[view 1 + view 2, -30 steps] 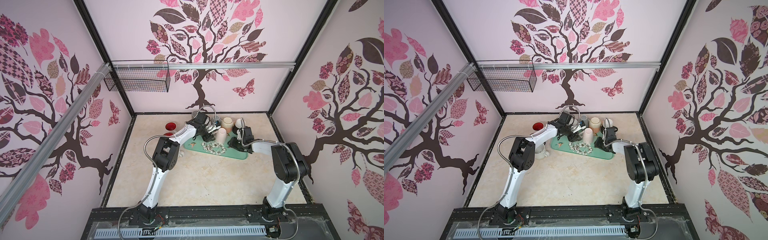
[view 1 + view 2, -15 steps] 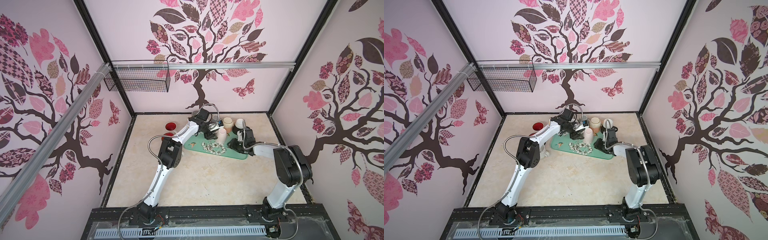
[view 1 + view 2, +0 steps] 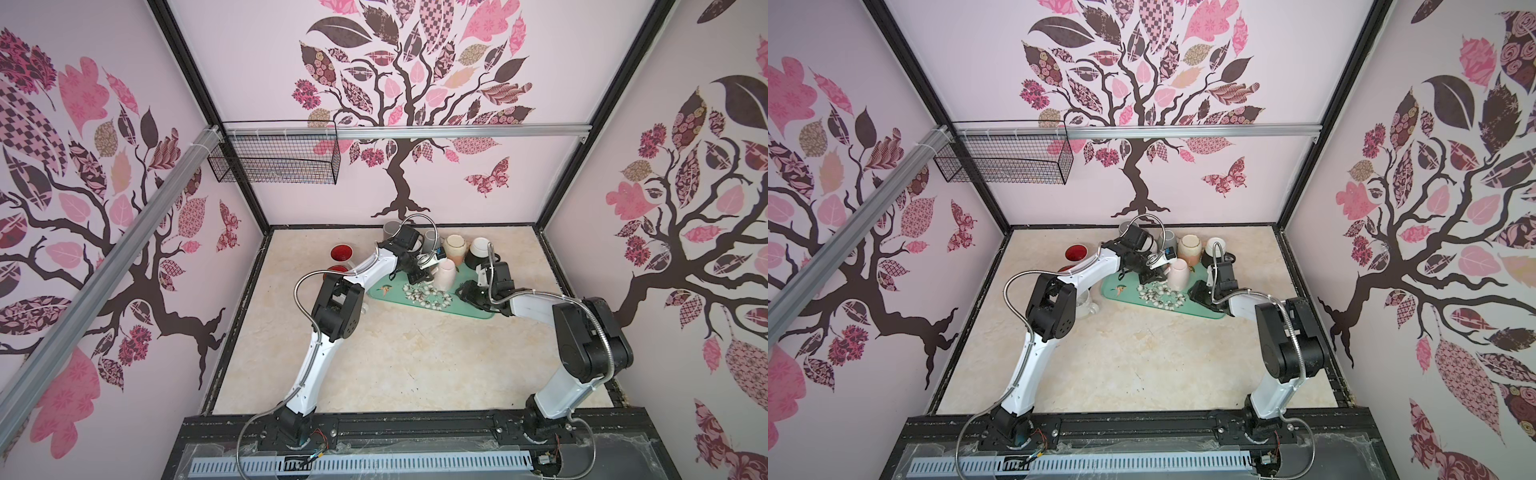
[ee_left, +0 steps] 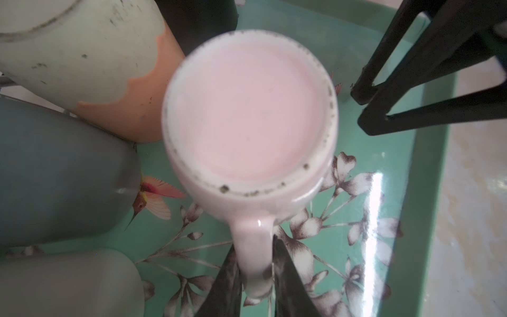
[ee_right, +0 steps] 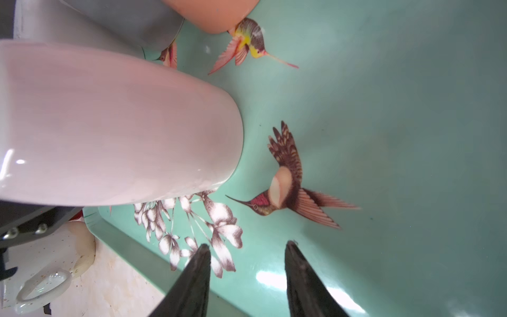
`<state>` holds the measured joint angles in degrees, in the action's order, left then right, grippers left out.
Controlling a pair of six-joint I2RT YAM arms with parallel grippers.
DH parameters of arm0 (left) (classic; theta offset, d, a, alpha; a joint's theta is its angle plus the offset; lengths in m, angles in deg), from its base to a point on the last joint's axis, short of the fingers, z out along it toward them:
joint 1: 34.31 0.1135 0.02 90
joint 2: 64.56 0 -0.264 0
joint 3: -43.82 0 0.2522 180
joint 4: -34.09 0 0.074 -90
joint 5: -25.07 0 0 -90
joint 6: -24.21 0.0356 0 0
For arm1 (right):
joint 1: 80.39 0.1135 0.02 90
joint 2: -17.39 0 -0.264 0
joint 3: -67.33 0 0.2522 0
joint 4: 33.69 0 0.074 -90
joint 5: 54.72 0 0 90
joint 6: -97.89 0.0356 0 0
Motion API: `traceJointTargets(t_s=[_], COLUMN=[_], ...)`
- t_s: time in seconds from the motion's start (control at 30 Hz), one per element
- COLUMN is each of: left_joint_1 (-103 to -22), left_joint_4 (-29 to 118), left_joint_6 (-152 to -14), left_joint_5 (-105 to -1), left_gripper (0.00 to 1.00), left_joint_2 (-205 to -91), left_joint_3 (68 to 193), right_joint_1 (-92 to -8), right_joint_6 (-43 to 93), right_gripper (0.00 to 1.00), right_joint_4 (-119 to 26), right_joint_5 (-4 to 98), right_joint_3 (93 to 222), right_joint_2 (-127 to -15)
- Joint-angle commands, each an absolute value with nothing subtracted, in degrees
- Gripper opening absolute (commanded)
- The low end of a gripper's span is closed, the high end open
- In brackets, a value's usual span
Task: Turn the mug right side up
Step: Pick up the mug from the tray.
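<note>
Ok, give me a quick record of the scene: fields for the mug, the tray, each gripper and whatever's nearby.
mug: pink mug, upside down, base facing up
support: green tray with bird and flower print
left gripper: left gripper closed on the handle
right gripper: right gripper open, empty, over the tray
nearby: cream and orange mug, grey mug
status: mug not yet turned upright

One mint-green floral plastic tray (image 4: pixel 428 192). One pale pink ceramic mug (image 3: pixel 445 274), one cream-and-orange mug (image 3: pixel 455 249), one black-and-white mug (image 3: pixel 478 259), two grey cups (image 3: pixel 390 228), one speckled white mug (image 5: pixel 46 263). Two glossy red mugs (image 3: pixel 343 252). One black wire basket (image 3: pixel 274 162). Two white-and-black robot arms (image 3: pixel 320 361).
</note>
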<state>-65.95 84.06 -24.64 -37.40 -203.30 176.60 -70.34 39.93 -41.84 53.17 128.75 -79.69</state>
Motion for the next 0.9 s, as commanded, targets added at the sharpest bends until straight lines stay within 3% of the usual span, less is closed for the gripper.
traceJointTargets(t_s=[0.0, 0.27, 0.43, 0.5, 0.63, 0.87], left_joint_1=[-66.9, -67.9, -68.3, -68.6, -69.3, -69.7], left_joint_4=[82.0, 79.1, 79.0, 78.9, 78.4, 78.1], left_joint_6=[-26.7, -29.1, -30.2, -30.8, -31.3, -32.3], left_joint_5=[-40.2, -40.7, -40.5, -40.5, -41.3, -42.1], left_gripper=[0.2, 0.23, 0.08, 0.06, 0.22, 0.23], left_joint_2=[-201.5, -199.9, -199.7, -199.3, -198.4, -197.7], left_joint_3=[175.6, 173.8, 173.8, 173.4, 172.4, 172.0], right_joint_1=[-70.4, -70.5, -70.4, -70.4, -70.4, -70.4], right_joint_6=[40.2, 40.2, 40.2, 40.2, 40.5, 40.6], right_gripper=[0.47, 0.47, 0.47, 0.47, 0.47, 0.47], right_joint_4=[-41.0, -40.6, -40.6, -40.1, -39.6, -39.4], right_joint_5=[53.7, 53.9, 54.2, 54.1, 54.2, 54.4], right_joint_3=[127.8, 126.5, 125.7, 125.2, 124.5, 123.8], right_joint_2=[-77.1, -76.1, -75.6, -75.3, -75.0, -74.5])
